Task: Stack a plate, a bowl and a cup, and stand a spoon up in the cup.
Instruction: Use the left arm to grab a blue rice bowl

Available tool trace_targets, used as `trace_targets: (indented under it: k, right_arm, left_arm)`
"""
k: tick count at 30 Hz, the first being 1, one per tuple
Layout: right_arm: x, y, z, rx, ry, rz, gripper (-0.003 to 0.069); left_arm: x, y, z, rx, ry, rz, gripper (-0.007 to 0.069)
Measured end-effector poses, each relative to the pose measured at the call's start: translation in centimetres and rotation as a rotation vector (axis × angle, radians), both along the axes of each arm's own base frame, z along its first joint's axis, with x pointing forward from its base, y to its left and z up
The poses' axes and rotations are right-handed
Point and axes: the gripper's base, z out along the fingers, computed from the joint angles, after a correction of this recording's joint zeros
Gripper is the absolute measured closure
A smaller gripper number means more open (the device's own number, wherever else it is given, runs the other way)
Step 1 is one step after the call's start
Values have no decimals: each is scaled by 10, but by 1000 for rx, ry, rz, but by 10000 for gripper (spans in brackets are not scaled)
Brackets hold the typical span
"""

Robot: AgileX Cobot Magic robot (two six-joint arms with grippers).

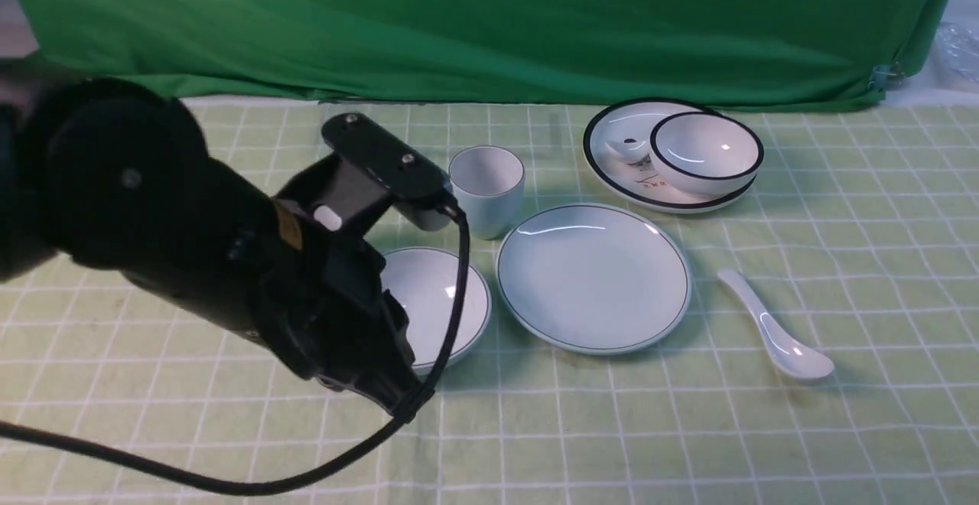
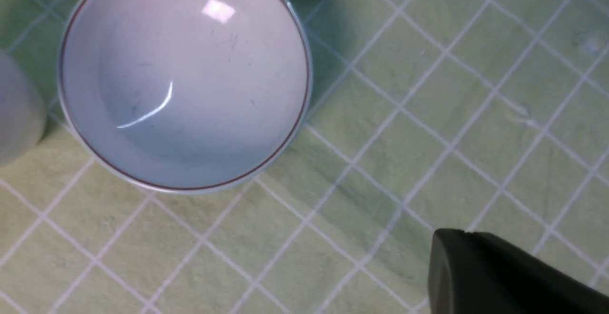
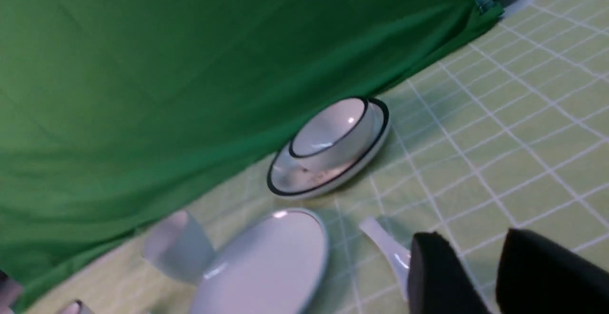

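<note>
two grippers hold nothing: the left [image 2: 456, 238] is pressed together, the right [image 3: 466, 242] spread. the plate [image 1: 594, 279] lies central, probably as the stack's base, with the bowl [image 1: 440, 298] just beside it at eight o'clock.

On the plate with the black rim [image 1: 604, 154], there are some small red marks, which look like letters. They are too small, and I cannot read them with certainty. Beside them is a dark drawing, but it is not a text that I can read. On the other things, I can read no word, no number, no brand and no sign in any of the three views.
</note>
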Motion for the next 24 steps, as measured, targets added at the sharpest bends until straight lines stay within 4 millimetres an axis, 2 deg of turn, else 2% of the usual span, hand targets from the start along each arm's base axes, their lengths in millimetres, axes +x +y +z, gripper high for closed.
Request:
trace_targets:
  k: [4, 5, 6, 7, 8, 10, 11, 15, 20, 22, 24]
  right_arm:
    - [-2, 5, 5, 31, 69, 60, 438]
    - [-4, 11, 19, -23, 123, 132, 468]
    - [-4, 11, 19, -33, 122, 136, 473]
    - [-4, 14, 30, -80, 151, 183, 489]
    - [-4, 20, 52, -193, 201, 281, 517]
    - [-2, 22, 64, -254, 228, 333, 524]
    - [2, 26, 80, -335, 274, 411, 529]
    - [15, 33, 103, -441, 383, 540, 533]
    - [28, 34, 102, -476, 446, 589, 529]
    - [30, 35, 101, -480, 460, 597, 526]
    - [31, 35, 101, -485, 459, 598, 521]
  left_arm:
    - [14, -4, -20, 75, -8, -19, 569]
    - [21, -6, -29, 101, -15, -27, 538]
    - [22, -6, -31, 104, -15, -28, 533]
    - [25, -8, -36, 116, -16, -32, 510]
    - [32, -11, -48, 139, -15, -39, 438]
    - [35, -12, -54, 150, -14, -44, 398]
    - [40, -14, -64, 166, -13, -51, 342]
    - [51, -19, -84, 201, -38, -77, 214]
    - [61, -22, -96, 226, -104, -117, 195]
    - [65, -24, -104, 235, -112, -130, 231]
    - [66, -24, -110, 243, -96, -132, 308]
